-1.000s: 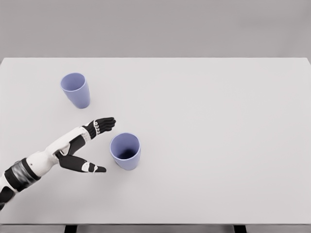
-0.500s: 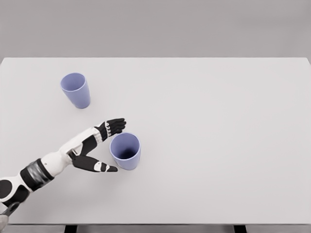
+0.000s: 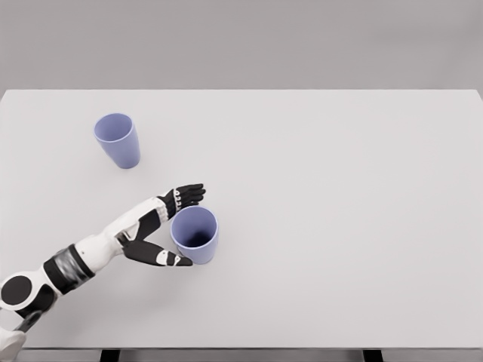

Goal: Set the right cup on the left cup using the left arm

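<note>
Since the frame half a second back, my left hand (image 3: pixel 170 226) has advanced further right and slightly up the table; the fingers now reach past the far side of the right cup's rim, and the thumb tip has come up against its near side. Both cups sit exactly where they were.

Left hand: spread wide, fingers (image 3: pixel 189 194) extended along the far-left side of the right cup (image 3: pixel 195 234), thumb (image 3: pixel 167 259) stretched out low along the near-left side. The cup sits in the gap between them. The thumb tip looks to be touching the cup's base wall; the fingers appear just beside the rim, and I cannot tell whether they make contact. The grip has not closed; nothing is held.

Right cup: blue, upright, mouth up, standing on the white table (image 3: pixel 339 188), left of centre and toward the near edge.

Left cup (image 3: pixel 118 139): same blue, upright, mouth up, standing near the far-left part of the table, well apart from my hand and from the right cup.

My forearm comes in from the lower left corner, angled up and to the right.
</note>
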Available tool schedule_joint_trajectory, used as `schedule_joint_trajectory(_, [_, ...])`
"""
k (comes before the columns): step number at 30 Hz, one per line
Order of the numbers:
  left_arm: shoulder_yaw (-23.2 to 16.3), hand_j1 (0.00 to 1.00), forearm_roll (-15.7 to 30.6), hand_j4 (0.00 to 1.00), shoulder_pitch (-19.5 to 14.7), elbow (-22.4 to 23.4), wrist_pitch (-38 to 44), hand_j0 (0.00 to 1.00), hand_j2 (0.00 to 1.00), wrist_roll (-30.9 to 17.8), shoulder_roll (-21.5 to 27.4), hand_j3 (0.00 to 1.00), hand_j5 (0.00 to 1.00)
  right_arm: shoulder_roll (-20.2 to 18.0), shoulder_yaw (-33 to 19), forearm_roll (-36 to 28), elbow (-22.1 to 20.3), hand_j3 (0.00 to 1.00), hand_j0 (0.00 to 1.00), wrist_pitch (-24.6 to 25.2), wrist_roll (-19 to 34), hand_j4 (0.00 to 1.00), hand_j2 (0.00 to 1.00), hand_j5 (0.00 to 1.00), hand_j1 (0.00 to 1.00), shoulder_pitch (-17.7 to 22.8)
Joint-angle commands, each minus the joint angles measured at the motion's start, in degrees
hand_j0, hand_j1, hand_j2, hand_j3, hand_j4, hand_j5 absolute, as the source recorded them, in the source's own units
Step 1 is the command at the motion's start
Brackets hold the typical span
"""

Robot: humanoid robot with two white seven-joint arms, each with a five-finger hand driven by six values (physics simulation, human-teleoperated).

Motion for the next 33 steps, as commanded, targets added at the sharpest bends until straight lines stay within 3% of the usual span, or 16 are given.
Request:
schedule_joint_trajectory(1, [-0.28, 1.00, 0.22, 1.00, -0.09, 0.01, 0.10, 1.00, 1.00, 0.00, -0.29, 1.00, 1.00, 0.00, 0.00, 0.00, 0.00, 1.00, 1.00, -0.02, -0.07, 1.00, 1.00, 1.00, 1.00, 0.00])
schedule_joint_trajectory(8, [-0.72, 1.00, 0.04, 1.00, -0.09, 0.10, 0.45, 1.00, 1.00, 0.00, -0.29, 1.00, 1.00, 0.00, 0.00, 0.00, 0.00, 1.00, 1.00, -0.02, 0.02, 1.00, 1.00, 1.00, 1.00, 0.00])
schedule_joint_trajectory(10, [-0.89, 1.00, -2.33, 1.00, -0.09, 0.62, 0.19, 1.00, 1.00, 0.00, -1.25, 1.00, 1.00, 0.00, 0.00, 0.00, 0.00, 1.00, 1.00, 0.07, 0.02, 1.00, 1.00, 1.00, 1.00, 0.00])
schedule_joint_trajectory(17, [-0.80, 1.00, -3.65, 1.00, -0.09, 1.59, -0.34, 1.00, 1.00, 0.00, -1.96, 1.00, 1.00, 0.00, 0.00, 0.00, 0.00, 1.00, 1.00, -0.02, -0.07, 1.00, 1.00, 1.00, 1.00, 0.00])
schedule_joint_trajectory(33, [-0.80, 1.00, -4.09, 1.00, -1.32, 1.94, 0.10, 1.00, 1.00, 0.00, -2.57, 1.00, 1.00, 0.00, 0.00, 0.00, 0.00, 1.00, 1.00, 0.07, 0.02, 1.00, 1.00, 1.00, 1.00, 0.00])
